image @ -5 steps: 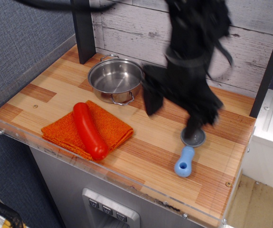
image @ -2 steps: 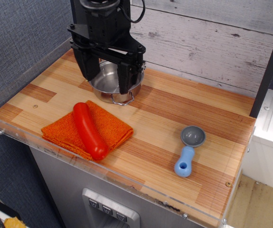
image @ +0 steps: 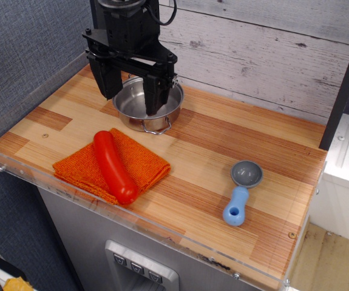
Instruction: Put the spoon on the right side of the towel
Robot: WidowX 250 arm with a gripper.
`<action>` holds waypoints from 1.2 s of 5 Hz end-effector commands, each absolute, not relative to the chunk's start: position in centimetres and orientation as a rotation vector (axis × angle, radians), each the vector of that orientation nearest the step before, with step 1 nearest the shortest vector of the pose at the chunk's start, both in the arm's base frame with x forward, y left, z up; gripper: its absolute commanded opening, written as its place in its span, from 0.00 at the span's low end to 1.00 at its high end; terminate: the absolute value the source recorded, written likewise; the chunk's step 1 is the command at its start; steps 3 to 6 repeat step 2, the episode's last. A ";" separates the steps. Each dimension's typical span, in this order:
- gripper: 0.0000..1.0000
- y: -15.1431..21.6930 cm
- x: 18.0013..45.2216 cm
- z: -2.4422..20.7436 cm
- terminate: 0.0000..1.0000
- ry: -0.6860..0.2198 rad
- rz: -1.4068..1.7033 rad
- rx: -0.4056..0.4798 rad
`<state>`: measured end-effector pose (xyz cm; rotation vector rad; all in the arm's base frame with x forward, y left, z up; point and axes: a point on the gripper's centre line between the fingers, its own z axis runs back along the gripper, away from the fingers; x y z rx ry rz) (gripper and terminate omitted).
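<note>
The spoon [image: 241, 191], with a light-blue handle and a grey bowl, lies on the wooden counter at the front right, well to the right of the towel. The orange woven towel [image: 111, 164] lies at the front left. A long red sausage-shaped object [image: 113, 165] lies across it. My black gripper [image: 130, 90] hangs open and empty over the steel pot at the back left, far from the spoon.
A steel pot [image: 148, 103] with two handles stands behind the towel, partly hidden by the gripper. A clear acrylic rim [image: 162, 227] runs along the counter's front and left edges. A whitewashed plank wall stands at the back, with a dark post [image: 344, 79] at the right.
The gripper left the spoon at the front right and swung to the back left over the pot. The spoon, towel and red object have not moved.
</note>
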<state>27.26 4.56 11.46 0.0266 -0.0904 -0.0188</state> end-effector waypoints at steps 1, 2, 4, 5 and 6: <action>1.00 4.8 26.3 12.3 0.00 -0.131 0.003 0.041; 1.00 4.8 26.3 12.3 1.00 -0.131 0.003 0.041; 1.00 4.8 26.3 12.3 1.00 -0.131 0.003 0.041; 1.00 4.8 26.3 12.3 1.00 -0.131 0.003 0.041; 1.00 4.8 26.3 12.3 1.00 -0.131 0.003 0.041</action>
